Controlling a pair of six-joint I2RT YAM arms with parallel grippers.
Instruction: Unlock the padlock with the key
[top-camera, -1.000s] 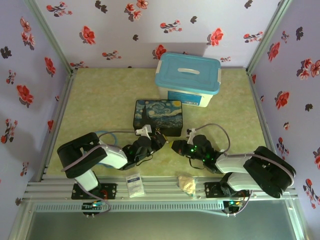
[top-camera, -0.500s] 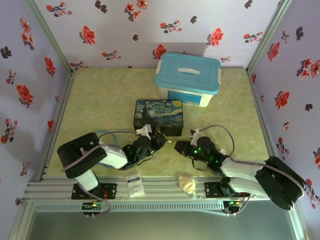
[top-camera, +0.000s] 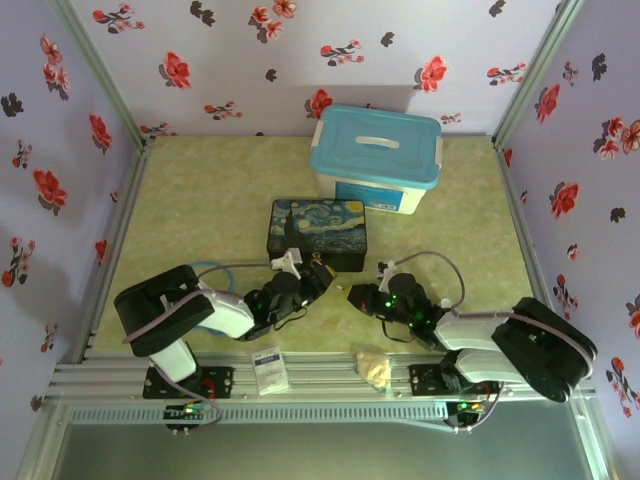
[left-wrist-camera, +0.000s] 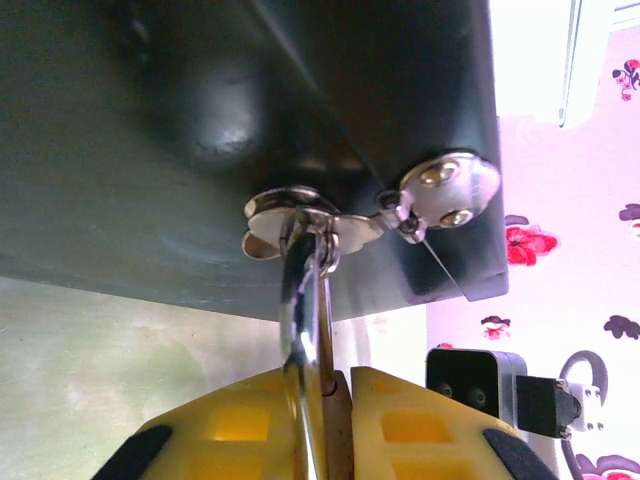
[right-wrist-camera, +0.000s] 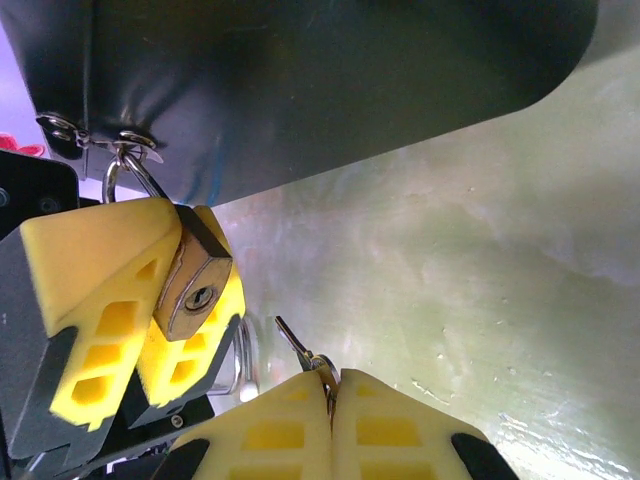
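padlock (right-wrist-camera: 192, 285) hangs by its shackle (right-wrist-camera: 118, 172) on the clasp (left-wrist-camera: 290, 208) of the tin (right-wrist-camera: 300, 80), body clamped in left gripper (left-wrist-camera: 337, 392) so the keyhole (right-wrist-camera: 202, 297) faces the key (right-wrist-camera: 293, 340); right gripper (right-wrist-camera: 333, 392) pinches the key's head, tip near keyhole, not in

Lilac walls (top-camera: 230, 60) printed with red and dark blossoms enclose a pale green, seemingly marbled tabletop (top-camera: 200, 210).
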